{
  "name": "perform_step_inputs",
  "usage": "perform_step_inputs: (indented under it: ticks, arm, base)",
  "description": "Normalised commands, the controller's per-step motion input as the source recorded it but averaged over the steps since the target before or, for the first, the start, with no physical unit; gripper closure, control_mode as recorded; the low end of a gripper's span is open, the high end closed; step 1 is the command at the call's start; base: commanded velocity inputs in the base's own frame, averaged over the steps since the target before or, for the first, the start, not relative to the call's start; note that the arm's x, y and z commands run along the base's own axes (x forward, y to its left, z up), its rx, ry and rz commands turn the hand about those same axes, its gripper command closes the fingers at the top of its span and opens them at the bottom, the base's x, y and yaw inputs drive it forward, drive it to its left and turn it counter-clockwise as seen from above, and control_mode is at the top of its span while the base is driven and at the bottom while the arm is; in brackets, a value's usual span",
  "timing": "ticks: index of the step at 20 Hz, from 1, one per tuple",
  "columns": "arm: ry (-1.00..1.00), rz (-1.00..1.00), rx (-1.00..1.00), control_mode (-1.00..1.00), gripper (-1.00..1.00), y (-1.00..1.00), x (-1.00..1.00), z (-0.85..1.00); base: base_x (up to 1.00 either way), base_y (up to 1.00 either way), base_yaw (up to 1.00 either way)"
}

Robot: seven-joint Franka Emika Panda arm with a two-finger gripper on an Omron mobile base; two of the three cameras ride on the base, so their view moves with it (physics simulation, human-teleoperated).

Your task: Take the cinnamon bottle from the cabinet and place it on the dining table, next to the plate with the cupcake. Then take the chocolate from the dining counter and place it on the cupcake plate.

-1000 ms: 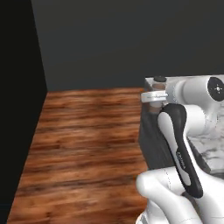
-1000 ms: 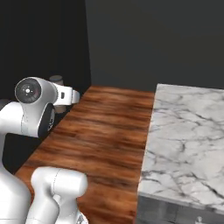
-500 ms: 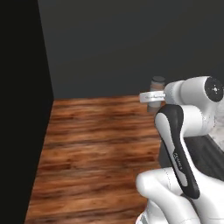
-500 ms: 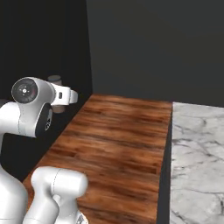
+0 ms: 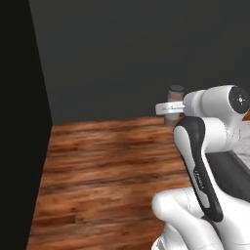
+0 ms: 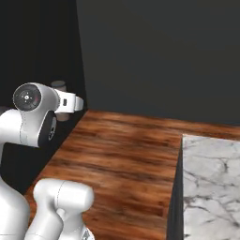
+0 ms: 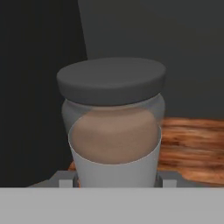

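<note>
Cinnamon bottle in transit, carried upright between cabinet and dining table.

Held close before the hand camera, dark cap up, body seated between the gripper tips, closed on the jar's middle; kept vertical, presumably so the contents stay settled during the drive. Seen also beside the white wrist in the left base view, high above the wooden floor. Marble dining table corner at lower right, well apart from the bottle; placing beside the plate not yet done.
</note>
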Motion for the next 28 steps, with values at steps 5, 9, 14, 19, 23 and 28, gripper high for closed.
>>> perform_step_inputs:
  ticks: [5,9,14,19,23,28]
  arm:
    - [0.0,0.0,0.0,1.0,1.0,0.0,0.0,0.0]
    - [0.0,0.0,0.0,1.0,1.0,0.0,0.0,0.0]
    - [0.0,0.0,0.0,1.0,1.0,0.0,0.0,0.0]
    - [0.0,0.0,0.0,1.0,1.0,0.0,0.0,0.0]
    - [0.0,0.0,0.0,1.0,1.0,0.0,0.0,0.0]
    - [0.0,0.0,0.0,1.0,1.0,0.0,0.0,0.0]
  base:
    - [1.0,0.16,-0.29]
    - [1.0,0.23,-0.43]
    - [1.0,0.38,-0.54]
    - [1.0,0.54,-0.65]
    - [1.0,0.61,-0.68]
    - [1.0,0.61,-0.71]
